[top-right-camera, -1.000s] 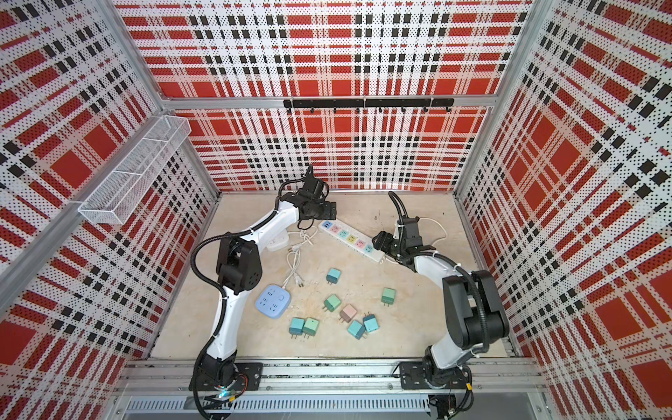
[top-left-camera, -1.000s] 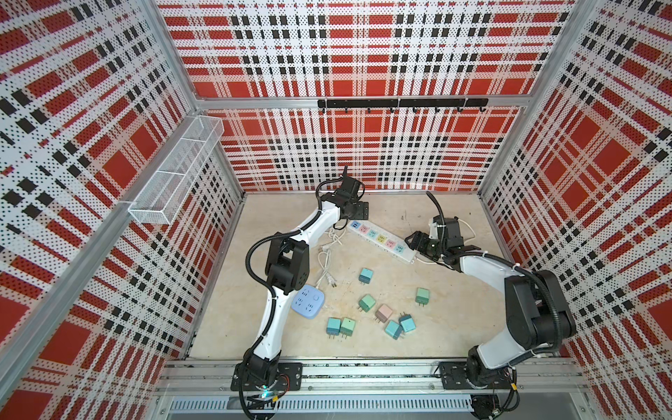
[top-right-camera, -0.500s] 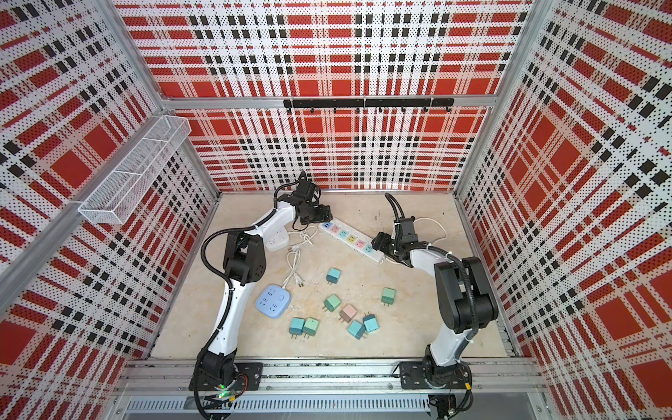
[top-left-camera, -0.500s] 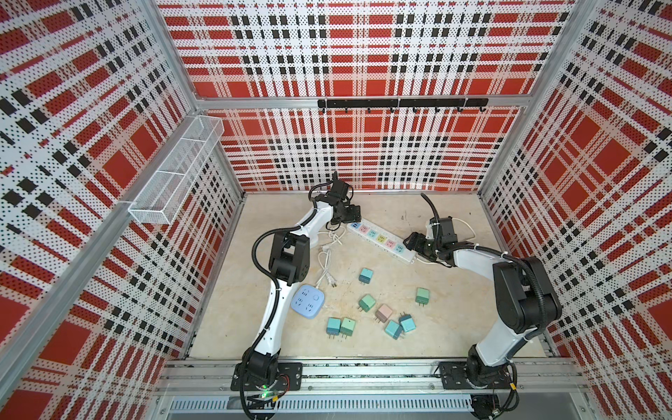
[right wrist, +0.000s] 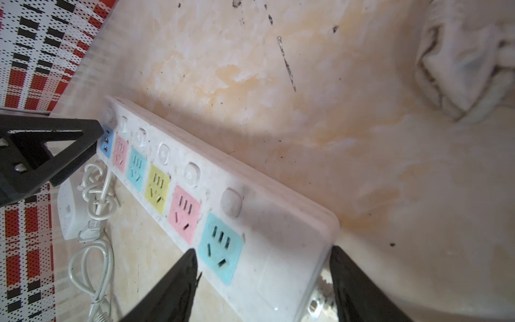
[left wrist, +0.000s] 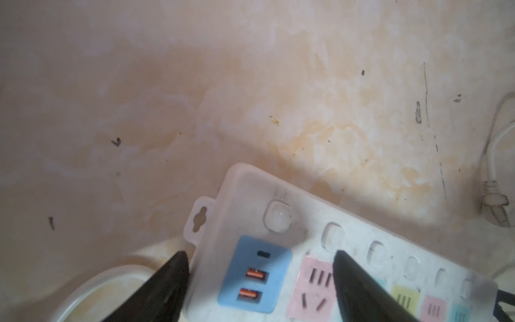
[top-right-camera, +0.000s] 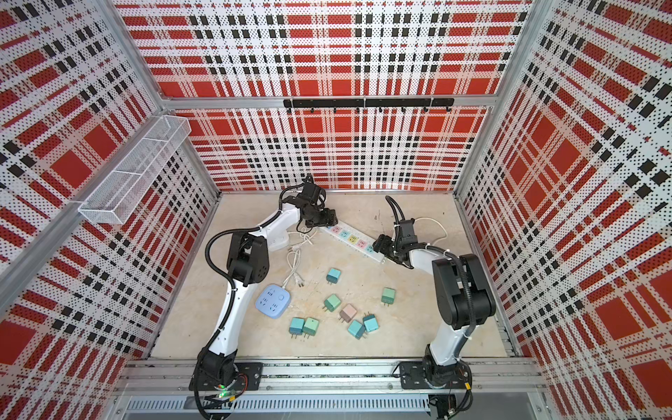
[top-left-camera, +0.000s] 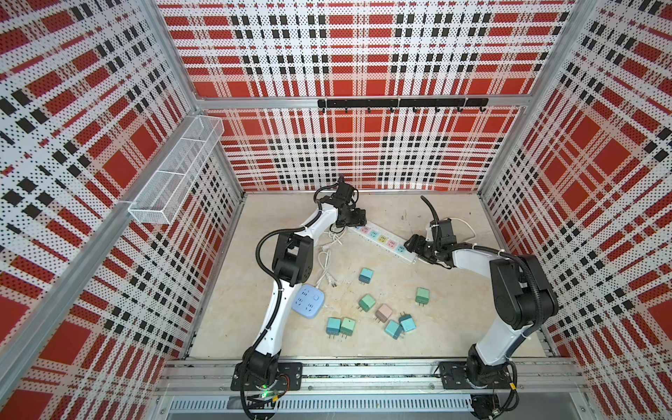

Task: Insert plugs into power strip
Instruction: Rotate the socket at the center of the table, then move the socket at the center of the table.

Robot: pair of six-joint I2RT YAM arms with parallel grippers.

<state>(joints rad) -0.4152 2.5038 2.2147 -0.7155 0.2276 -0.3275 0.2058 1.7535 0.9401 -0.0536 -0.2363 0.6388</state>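
Note:
The power strip [top-left-camera: 382, 240] is long and white with coloured sockets, and lies slantwise at the back of the floor. My left gripper [top-left-camera: 358, 218] is open over its far end. In the left wrist view the left gripper [left wrist: 259, 259] has the blue USB panel [left wrist: 255, 281] between its fingers [left wrist: 351, 281]. My right gripper [top-left-camera: 414, 246] is open astride the strip's other end. In the right wrist view the right gripper [right wrist: 263, 256] has a finger [right wrist: 181, 281] on each side of the strip [right wrist: 278, 251]. Several plugs lie loose in front, among them a teal plug [top-left-camera: 365, 275], a mint plug [top-left-camera: 422, 295] and a pink plug [top-left-camera: 383, 312].
A pale blue square socket hub [top-left-camera: 308, 301] and a tangled white cable [top-left-camera: 324, 262] lie by the left arm. The strip's white cord [top-left-camera: 463, 223] loops at the back right. A wire basket [top-left-camera: 178, 174] hangs on the left wall, and a black hook rail [top-left-camera: 400, 103] on the back wall.
The left gripper has come down onto the strip's far end and its jaws have narrowed a little. The right gripper has come down onto the strip's other end. The strip has not moved.

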